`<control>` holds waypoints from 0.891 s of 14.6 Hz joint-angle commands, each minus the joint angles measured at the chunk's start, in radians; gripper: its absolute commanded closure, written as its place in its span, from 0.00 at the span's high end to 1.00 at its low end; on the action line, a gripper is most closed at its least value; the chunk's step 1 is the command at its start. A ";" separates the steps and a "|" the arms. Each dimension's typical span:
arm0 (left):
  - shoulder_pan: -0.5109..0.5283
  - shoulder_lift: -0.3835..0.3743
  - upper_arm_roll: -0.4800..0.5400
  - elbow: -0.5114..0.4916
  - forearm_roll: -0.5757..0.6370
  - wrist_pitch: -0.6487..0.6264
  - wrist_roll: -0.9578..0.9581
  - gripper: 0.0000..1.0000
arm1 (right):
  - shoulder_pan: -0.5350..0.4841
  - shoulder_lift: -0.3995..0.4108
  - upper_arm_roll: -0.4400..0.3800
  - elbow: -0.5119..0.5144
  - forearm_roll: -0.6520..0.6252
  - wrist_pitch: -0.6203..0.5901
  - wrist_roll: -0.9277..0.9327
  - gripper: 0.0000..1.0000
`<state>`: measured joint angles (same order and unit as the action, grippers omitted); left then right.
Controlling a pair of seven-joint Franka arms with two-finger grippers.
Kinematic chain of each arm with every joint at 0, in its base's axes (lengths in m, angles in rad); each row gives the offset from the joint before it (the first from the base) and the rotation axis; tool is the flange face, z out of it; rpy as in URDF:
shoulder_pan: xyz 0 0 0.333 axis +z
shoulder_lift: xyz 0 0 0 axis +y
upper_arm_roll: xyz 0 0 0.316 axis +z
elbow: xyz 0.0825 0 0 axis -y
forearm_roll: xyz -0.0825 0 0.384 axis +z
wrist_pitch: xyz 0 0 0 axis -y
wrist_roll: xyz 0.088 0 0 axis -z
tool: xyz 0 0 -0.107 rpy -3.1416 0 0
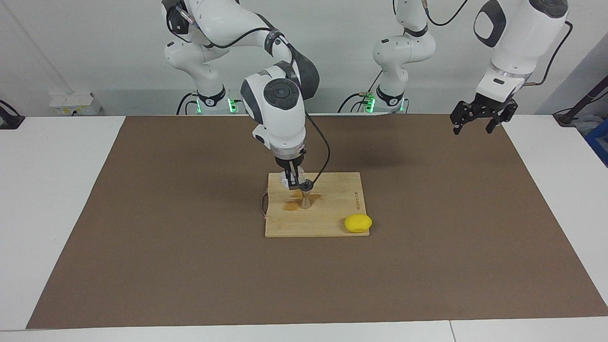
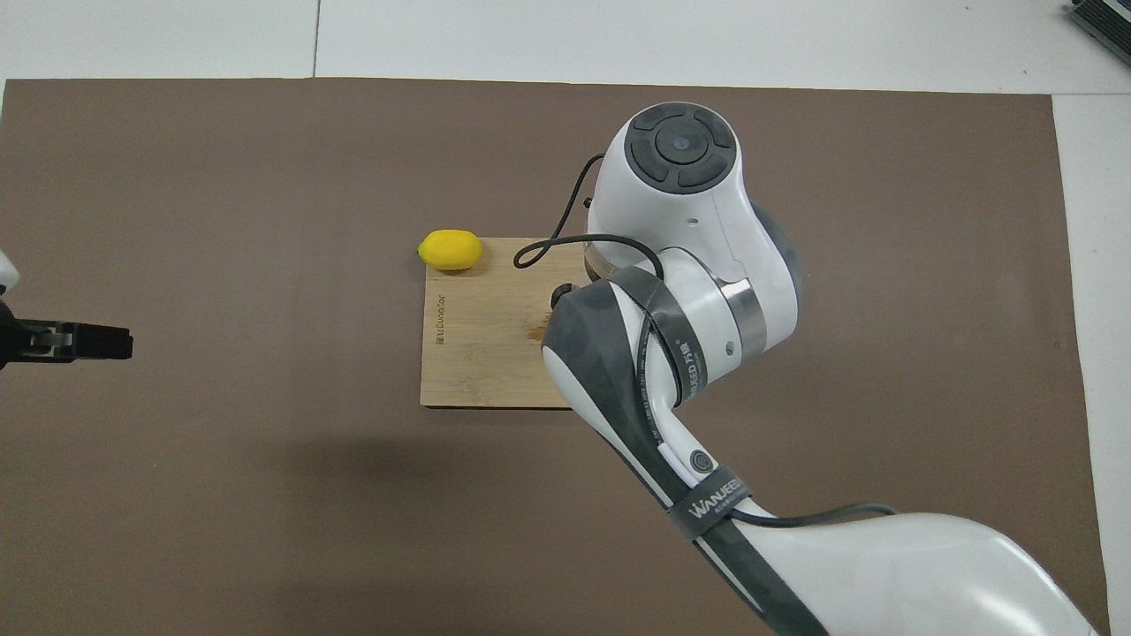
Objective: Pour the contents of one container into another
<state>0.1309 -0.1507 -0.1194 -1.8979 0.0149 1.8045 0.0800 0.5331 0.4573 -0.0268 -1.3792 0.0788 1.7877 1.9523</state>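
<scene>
The steel jigger (image 1: pixel 306 194) stands upright on the wooden board (image 1: pixel 332 213), with a brown wet patch (image 1: pixel 291 205) beside its foot. My right gripper (image 1: pixel 291 183) hangs just above the board, shut on the small clear glass cup (image 1: pixel 285 181). The cup is held close beside the jigger's rim, toward the right arm's end. In the overhead view my right arm hides the cup and gripper, and only a sliver of the jigger (image 2: pixel 558 297) shows. My left gripper (image 1: pixel 477 119) waits open in the air over the mat's side.
A yellow lemon (image 1: pixel 358 223) lies on the board's corner farthest from the robots, toward the left arm's end. The board rests mid-way on a brown mat (image 1: pixel 166 237) that covers most of the white table. A thin cable loops from my right wrist above the board.
</scene>
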 commanded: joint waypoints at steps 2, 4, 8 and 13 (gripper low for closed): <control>-0.024 0.121 0.009 0.112 0.008 0.004 -0.017 1.00 | 0.010 0.017 0.002 0.042 -0.053 -0.043 0.028 0.00; -0.030 0.134 0.015 0.129 0.008 -0.023 -0.023 1.00 | 0.011 0.017 0.002 0.042 -0.063 -0.051 0.028 0.00; -0.212 0.131 0.192 0.149 0.007 -0.106 -0.157 1.00 | 0.015 0.018 0.004 0.042 -0.071 -0.050 0.028 0.00; -0.205 0.109 0.170 0.148 0.008 -0.097 -0.155 1.00 | 0.028 0.023 0.007 0.042 -0.096 -0.050 0.027 0.00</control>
<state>-0.0605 -0.0302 0.0484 -1.7564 0.0159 1.7183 -0.0523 0.5589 0.4604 -0.0260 -1.3721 0.0147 1.7616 1.9524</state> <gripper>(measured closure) 0.000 0.489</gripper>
